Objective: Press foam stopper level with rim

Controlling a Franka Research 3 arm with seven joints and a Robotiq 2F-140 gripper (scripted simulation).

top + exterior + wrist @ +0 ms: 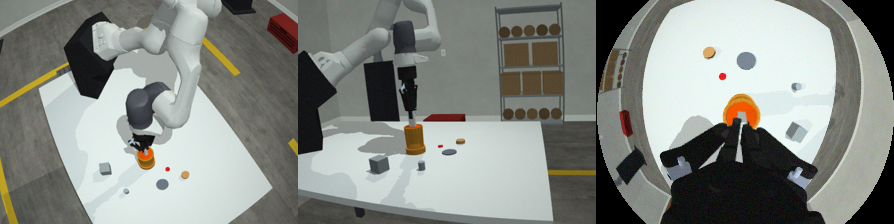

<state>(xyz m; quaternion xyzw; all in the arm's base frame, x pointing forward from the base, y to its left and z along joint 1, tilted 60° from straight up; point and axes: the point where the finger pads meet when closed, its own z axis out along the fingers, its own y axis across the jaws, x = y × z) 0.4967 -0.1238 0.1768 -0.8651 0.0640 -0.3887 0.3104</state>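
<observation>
An orange ribbed jar [146, 161] [414, 140] [729, 103] stands upright on the white table [218, 164] [493, 164]. A brighter orange foam stopper [141, 154] [409, 126] [744, 110] sits in its mouth, its top about at the rim. My gripper [146, 152] [412, 123] [740, 117] is shut with nothing between the fingers. It points straight down, and its closed tips rest on the middle of the stopper.
A grey cube [105, 168] [379, 164] [797, 129], a small grey cylinder [126, 190] [421, 165] [796, 86], a dark grey disc [162, 184] [449, 152] [746, 60], a tan disc [185, 174] [460, 141] [709, 51] and a red dot [167, 168] [440, 146] [723, 76] lie around the jar. A black pedestal [85, 64] holds the arm.
</observation>
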